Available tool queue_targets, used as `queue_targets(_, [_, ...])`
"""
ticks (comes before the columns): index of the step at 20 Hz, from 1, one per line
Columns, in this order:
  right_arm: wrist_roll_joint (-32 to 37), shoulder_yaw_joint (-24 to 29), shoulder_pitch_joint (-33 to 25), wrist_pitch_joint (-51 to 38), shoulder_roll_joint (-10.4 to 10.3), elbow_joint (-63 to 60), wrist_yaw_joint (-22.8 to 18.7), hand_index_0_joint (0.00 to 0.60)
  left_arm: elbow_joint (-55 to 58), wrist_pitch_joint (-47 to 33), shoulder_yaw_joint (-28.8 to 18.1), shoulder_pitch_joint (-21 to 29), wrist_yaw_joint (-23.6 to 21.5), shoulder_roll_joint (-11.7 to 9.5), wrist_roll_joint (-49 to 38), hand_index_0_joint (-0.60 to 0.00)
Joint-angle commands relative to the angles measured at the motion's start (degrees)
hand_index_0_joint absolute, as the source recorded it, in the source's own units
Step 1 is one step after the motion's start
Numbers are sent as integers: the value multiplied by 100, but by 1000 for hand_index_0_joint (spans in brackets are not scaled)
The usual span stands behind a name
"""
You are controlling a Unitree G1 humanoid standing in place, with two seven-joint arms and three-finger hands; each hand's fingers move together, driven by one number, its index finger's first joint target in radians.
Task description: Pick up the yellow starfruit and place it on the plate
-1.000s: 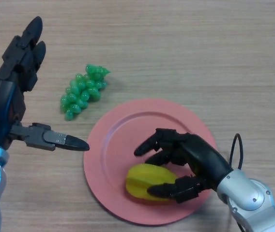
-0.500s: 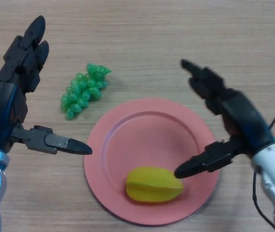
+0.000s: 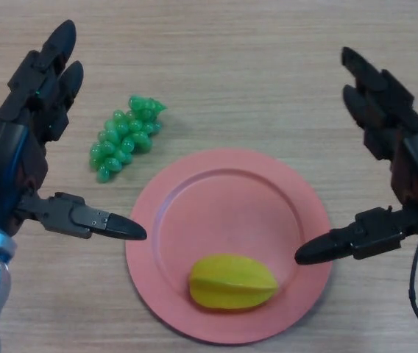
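**Starfruit at rest on the plate, both hands spread wide**

We see the right hand (image 3: 408,158) at the view's right edge, released and holding nothing: its fingers (image 3: 374,95) stretch straight up and away, while its thumb (image 3: 349,243) points left, the tip lying over the right rim of the round pink plate (image 3: 224,191). The smooth yellow starfruit (image 3: 232,282) lies on its side in the near part of that plate, just left of and below the thumb tip, apart from it.

On the opposite side, the left hand (image 3: 18,154) is likewise spread and empty, fingers (image 3: 47,70) straight and raised, thumb (image 3: 91,219) reaching right toward the plate's left rim with its tip over it. Between this hand's fingers and the plate rests a glossy green plastic bunch of grapes (image 3: 124,137), near the plate's upper-left rim but not touching it. Everything sits on a pale wood-grain surface (image 3: 216,66).
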State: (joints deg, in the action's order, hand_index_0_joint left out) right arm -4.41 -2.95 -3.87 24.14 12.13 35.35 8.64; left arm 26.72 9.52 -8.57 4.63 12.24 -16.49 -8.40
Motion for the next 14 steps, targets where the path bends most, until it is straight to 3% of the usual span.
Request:
queue_targets(1, [10, 68, -87, -483, 41, 515, -98, 0, 466, -470, -403, 29, -38, -118, -341, 0])
queue_targets(5, [-49, 180, -145, -634, 78, 334, 152, 0, 417, -708, -503, 22, 22, -177, -135, 0])
queue_targets(14, [-328, -16, -424, -786, -22, 0, 16, 0, 629, -433, -563, -22, 192, -192, -113, 0])
